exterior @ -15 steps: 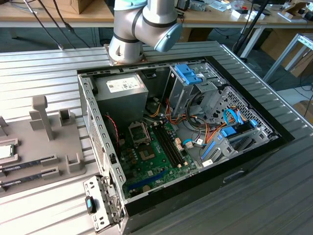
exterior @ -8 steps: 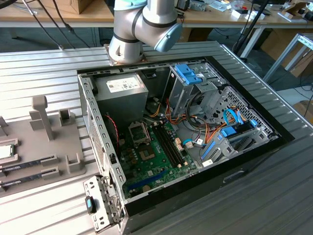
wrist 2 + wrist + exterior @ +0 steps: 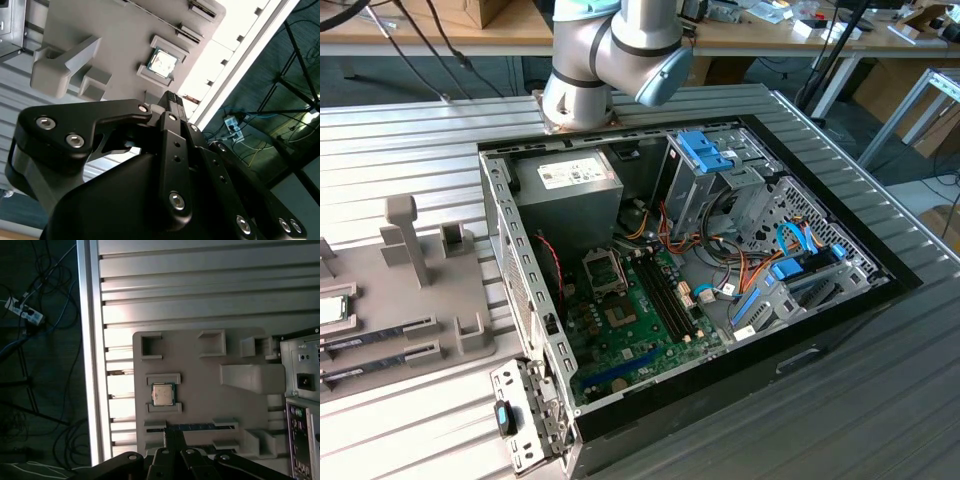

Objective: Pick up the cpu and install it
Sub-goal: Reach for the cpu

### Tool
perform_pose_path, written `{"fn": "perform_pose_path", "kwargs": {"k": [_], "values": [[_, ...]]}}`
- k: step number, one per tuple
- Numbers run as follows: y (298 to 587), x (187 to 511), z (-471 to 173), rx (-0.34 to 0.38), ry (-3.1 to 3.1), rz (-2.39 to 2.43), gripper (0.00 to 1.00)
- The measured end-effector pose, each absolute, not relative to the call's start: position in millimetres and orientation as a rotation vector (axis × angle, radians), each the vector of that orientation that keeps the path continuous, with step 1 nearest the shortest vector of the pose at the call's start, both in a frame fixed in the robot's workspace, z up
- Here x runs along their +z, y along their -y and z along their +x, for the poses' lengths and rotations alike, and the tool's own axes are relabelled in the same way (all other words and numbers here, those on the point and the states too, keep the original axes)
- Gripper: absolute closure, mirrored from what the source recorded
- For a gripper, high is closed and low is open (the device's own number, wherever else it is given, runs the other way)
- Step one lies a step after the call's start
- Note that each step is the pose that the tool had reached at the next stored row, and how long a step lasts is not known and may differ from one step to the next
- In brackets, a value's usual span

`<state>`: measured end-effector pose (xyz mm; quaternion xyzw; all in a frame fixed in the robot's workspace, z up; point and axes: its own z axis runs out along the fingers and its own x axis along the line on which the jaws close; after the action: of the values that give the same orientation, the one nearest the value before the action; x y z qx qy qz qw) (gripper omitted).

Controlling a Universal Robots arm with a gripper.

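Item: small square silver-grey, green-rimmed cpu (image 3: 162, 394), seated in grey moulded tray (image 3: 200, 375) recess, just ahead of black hand (image 3: 173, 434); fingers (image 3: 168, 440) pressed together, holding nothing.

One cpu (image 3: 162, 394) lies on one grey holder tray (image 3: 200, 385), which sits at the counter (image 3: 420, 140) edge on the exterior view's left. Two memory sticks (image 3: 380, 334) lie on that same tray. One open computer case (image 3: 505, 230) stands mid-counter. Inside it are one green motherboard (image 3: 620, 335) and one power-supply box (image 3: 570, 190). One robot arm (image 3: 610, 50) rises at the counter's far edge.
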<state>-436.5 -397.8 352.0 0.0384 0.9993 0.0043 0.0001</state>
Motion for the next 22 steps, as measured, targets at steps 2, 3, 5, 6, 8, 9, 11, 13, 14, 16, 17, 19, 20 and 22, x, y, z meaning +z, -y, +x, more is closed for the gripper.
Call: {"fn": "perform_pose_path", "kwargs": {"k": [2, 3, 5, 6, 8, 9, 11, 13, 14, 16, 17, 19, 20, 22], "values": [[398, 350, -437, 0.014, -3.139, 0.121, 0.89], [398, 349, -437, 0.014, -3.139, 0.121, 0.89], [398, 347, -436, 0.014, -3.139, 0.121, 0.89], [398, 347, -437, 0.014, -3.139, 0.121, 0.89], [398, 345, -437, 0.014, -3.139, 0.121, 0.89], [398, 345, -437, 0.014, -3.139, 0.121, 0.89], [398, 343, -437, 0.014, -3.139, 0.121, 0.89], [398, 341, -436, 0.014, -3.139, 0.121, 0.89], [398, 341, -437, 0.014, -3.139, 0.121, 0.89], [398, 339, -436, 0.014, -3.139, 0.121, 0.89], [398, 338, -436, 0.014, -3.139, 0.121, 0.89], [398, 337, -436, 0.014, -3.139, 0.121, 0.89], [398, 336, -436, 0.014, -3.139, 0.121, 0.89], [398, 334, -437, 0.014, -3.139, 0.121, 0.89]]}}
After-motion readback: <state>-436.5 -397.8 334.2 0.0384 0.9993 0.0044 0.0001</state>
